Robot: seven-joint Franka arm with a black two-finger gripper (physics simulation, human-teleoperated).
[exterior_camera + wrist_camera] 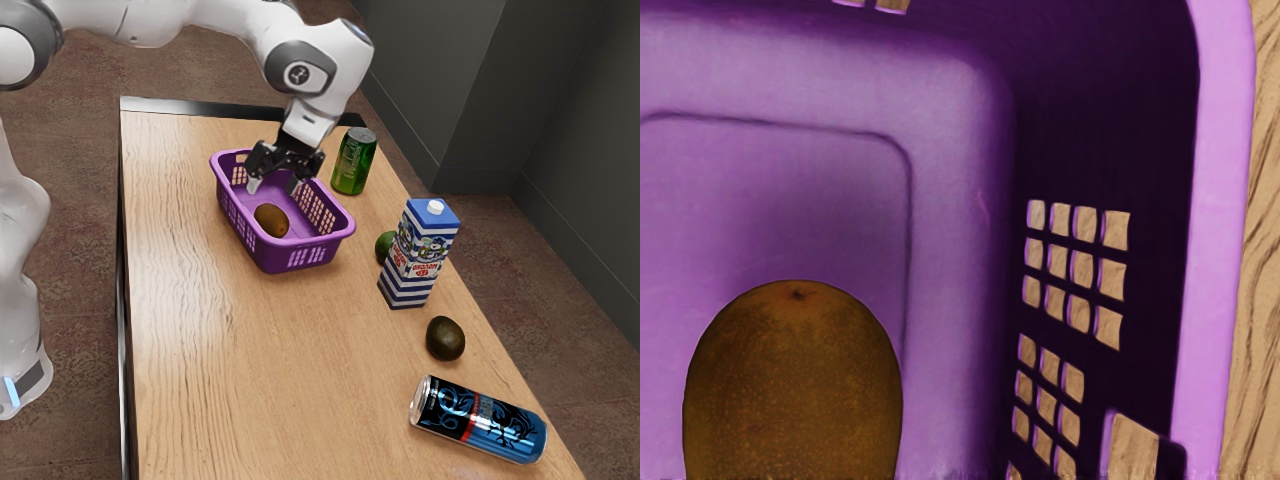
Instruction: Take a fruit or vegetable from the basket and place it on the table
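My gripper point(272, 187) stands open over the end of the purple basket point(262, 243) near the green can, its two fingertips spread apart with nothing between them. A brown kiwi-like fruit point(271, 220) lies on the basket floor, toward the end away from that can and a little apart from the fingertips. In the wrist view the same brown fruit point(795, 390) rests on the purple floor of the basket point(1225, 200), beside a perforated side wall.
Around the basket on the wooden table point(200, 370) are a green can point(354, 161), a blue-striped carton point(419, 255), a green fruit point(385, 247) partly behind the carton, a dark oval fruit point(445, 339) and a blue-black can point(478, 419) lying on its side.
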